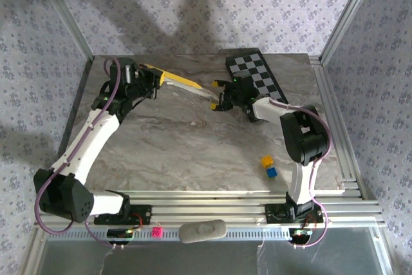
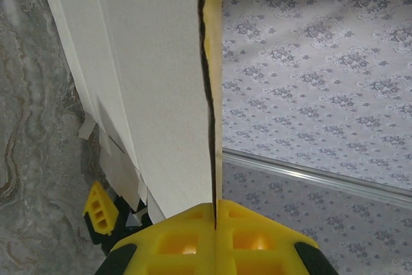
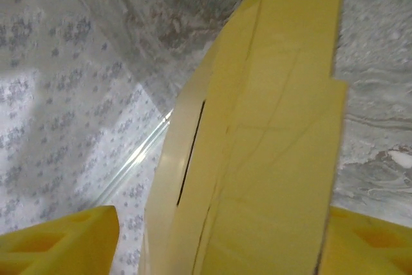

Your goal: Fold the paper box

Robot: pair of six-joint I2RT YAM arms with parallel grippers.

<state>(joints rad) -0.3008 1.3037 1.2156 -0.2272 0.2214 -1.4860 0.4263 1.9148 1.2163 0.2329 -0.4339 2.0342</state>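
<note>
Soft daylight, blurry wrist close-ups
</note>
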